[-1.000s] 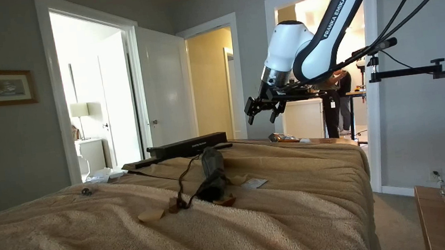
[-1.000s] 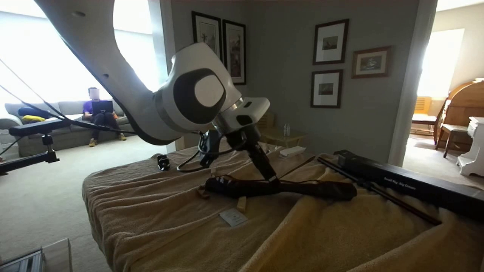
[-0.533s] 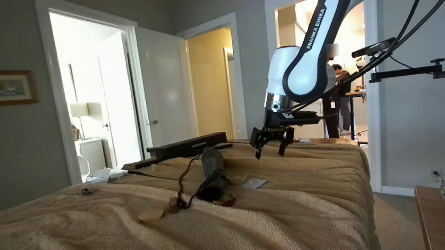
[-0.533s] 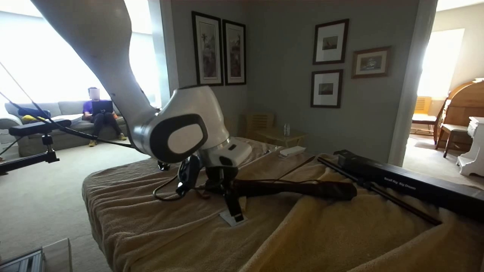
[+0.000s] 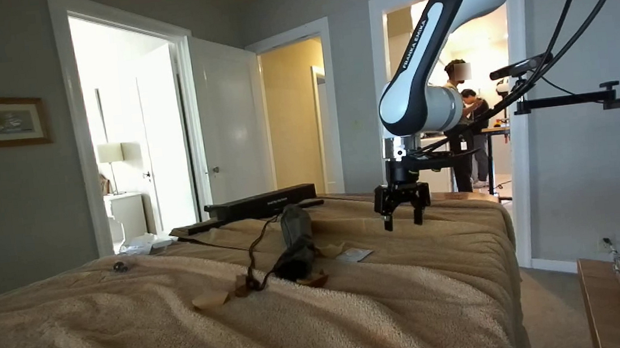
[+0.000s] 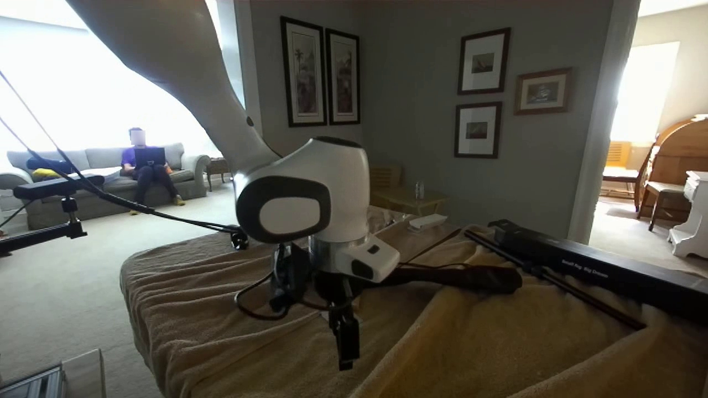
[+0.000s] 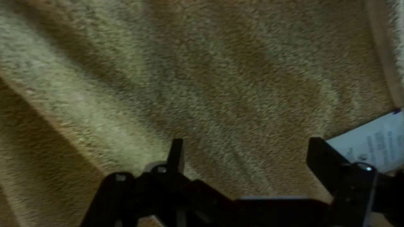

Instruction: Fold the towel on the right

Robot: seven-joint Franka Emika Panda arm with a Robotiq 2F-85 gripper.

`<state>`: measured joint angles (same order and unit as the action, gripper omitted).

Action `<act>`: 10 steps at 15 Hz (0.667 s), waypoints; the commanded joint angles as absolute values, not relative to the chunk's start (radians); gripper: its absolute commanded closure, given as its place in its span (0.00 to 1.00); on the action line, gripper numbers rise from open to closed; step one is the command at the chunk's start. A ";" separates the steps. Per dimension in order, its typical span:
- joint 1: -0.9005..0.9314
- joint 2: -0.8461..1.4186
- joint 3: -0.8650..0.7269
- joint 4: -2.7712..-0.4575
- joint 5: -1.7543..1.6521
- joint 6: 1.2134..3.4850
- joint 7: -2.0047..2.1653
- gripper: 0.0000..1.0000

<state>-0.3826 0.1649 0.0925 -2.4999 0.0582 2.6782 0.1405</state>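
Gripper (image 5: 403,224) lower vs b4, abv towel (image 7: 227,94)

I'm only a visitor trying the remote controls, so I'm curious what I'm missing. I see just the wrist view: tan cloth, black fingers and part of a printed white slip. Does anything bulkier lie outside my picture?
Observer: Yes, both exterior views show a long dark bundle lying on the tan cloth.
Operator: Is the end effector leaning over sideways?
Observer: No, in both exterior views it points roughly straight down.
Operator: Is anyone seated in the room?
Observer: Yes, an exterior view shows a person on a sofa.
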 commanded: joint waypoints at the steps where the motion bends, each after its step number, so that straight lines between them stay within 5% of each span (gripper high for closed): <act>1: -0.293 0.161 -0.071 -2.455 -0.007 2.617 0.126 0.00; 10: -0.192 0.204 -0.196 -2.458 -0.147 2.723 0.122 0.00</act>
